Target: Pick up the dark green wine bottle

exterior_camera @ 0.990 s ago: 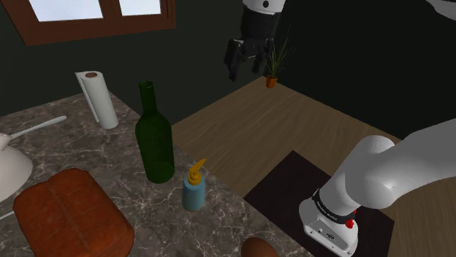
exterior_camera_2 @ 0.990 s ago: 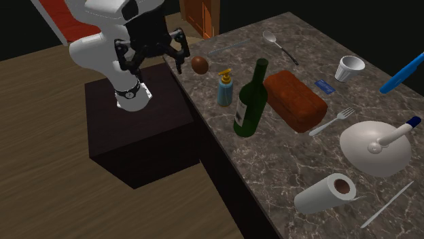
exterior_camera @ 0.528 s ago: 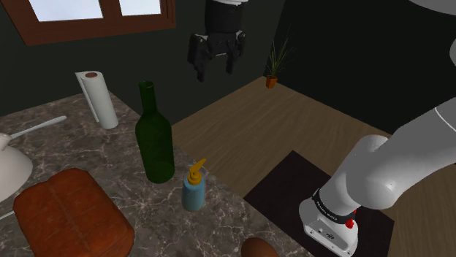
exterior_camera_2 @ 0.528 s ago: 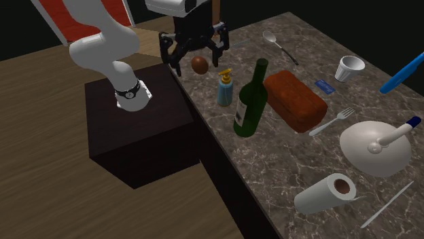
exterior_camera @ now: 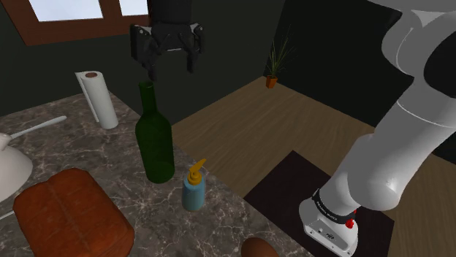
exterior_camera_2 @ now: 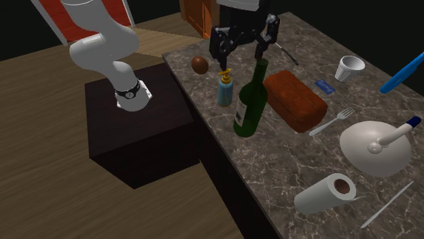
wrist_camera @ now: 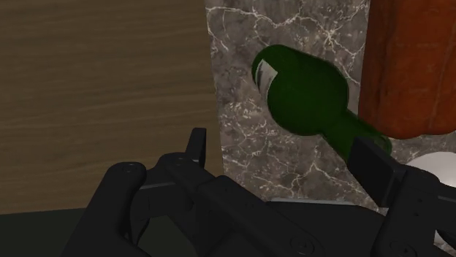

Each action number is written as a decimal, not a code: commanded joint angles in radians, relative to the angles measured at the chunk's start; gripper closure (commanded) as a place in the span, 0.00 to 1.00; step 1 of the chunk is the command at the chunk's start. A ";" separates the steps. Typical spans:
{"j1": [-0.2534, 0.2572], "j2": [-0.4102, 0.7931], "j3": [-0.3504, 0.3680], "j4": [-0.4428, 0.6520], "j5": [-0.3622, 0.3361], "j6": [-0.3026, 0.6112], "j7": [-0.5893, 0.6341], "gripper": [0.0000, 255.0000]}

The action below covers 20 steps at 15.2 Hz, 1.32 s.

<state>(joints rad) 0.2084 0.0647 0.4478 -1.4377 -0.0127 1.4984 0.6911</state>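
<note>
The dark marble counter runs along the shoulder view's left, and the white arm reaches over it from the stand at the right. At the near left lies a brown loaf. Just right of the loaf, the dark green wine bottle stands upright near the counter's edge. A small blue pump bottle stands nearer, beside the wine bottle. The black gripper hangs just above the bottle's mouth, fingers apart, holding nothing.
</note>
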 commanded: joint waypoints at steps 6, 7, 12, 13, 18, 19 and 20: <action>0.100 0.226 0.042 0.271 -0.086 -0.075 0.113 0.00; 0.095 0.217 0.042 0.244 -0.082 -0.056 0.111 0.00; 0.078 0.184 0.040 0.137 -0.066 0.021 0.103 0.00; 0.077 0.184 0.040 0.137 -0.066 0.021 0.103 0.00; 0.077 0.185 0.039 0.138 -0.066 0.020 0.102 1.00; 0.077 0.185 0.039 0.138 -0.066 0.020 0.102 1.00; 0.077 0.186 0.039 0.140 -0.067 0.020 0.103 1.00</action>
<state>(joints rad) 0.2856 0.2495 0.4872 -1.2978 -0.0792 1.5184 0.7935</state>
